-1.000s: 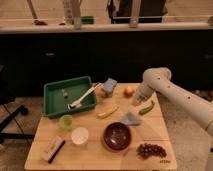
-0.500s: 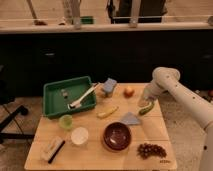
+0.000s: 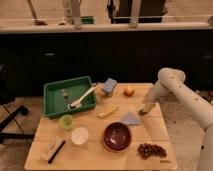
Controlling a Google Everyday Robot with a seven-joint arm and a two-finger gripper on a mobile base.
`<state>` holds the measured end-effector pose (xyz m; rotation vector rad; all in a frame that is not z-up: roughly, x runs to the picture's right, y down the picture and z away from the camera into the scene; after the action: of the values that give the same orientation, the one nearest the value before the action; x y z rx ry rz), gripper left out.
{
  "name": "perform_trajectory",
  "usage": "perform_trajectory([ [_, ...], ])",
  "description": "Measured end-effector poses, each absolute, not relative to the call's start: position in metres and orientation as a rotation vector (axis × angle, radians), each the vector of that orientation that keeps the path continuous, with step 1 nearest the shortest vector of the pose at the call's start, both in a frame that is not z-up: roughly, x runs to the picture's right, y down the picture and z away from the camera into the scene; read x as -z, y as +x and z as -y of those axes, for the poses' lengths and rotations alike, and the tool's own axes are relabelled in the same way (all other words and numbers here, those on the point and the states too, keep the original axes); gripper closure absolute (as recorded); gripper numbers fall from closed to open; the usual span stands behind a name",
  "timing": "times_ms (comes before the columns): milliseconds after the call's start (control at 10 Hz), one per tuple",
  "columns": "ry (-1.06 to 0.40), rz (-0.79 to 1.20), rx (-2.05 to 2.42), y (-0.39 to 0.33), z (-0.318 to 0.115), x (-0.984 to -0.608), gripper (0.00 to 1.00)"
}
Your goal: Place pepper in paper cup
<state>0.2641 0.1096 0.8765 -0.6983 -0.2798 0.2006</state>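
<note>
My gripper hangs from the arm that reaches in from the right and is down at the table's right side. It hovers above the green pepper, of which only a small greenish end shows below the tip. The white paper cup stands upright near the front left, far from the gripper. A small green cup stands just behind it.
A dark red bowl, a blue-grey cloth and a pale yellow banana piece lie between gripper and cup. Behind are an orange fruit, a blue box and a green tray. Grapes lie front right.
The gripper has moved right and down from beside the orange fruit to above the pepper, which now is mostly covered. Nothing else has moved.
</note>
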Motion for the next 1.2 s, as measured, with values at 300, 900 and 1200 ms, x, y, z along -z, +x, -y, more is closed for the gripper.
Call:
perform_trajectory([
  [300, -0.737, 0.292, -0.187, 0.281, -0.116, -0.894, 0.20],
  [900, -0.839, 0.306, -0.136, 0.280, -0.131, -0.916, 0.20],
  [1200, -0.846, 0.304, -0.117, 0.281, -0.142, -0.916, 0.20],
])
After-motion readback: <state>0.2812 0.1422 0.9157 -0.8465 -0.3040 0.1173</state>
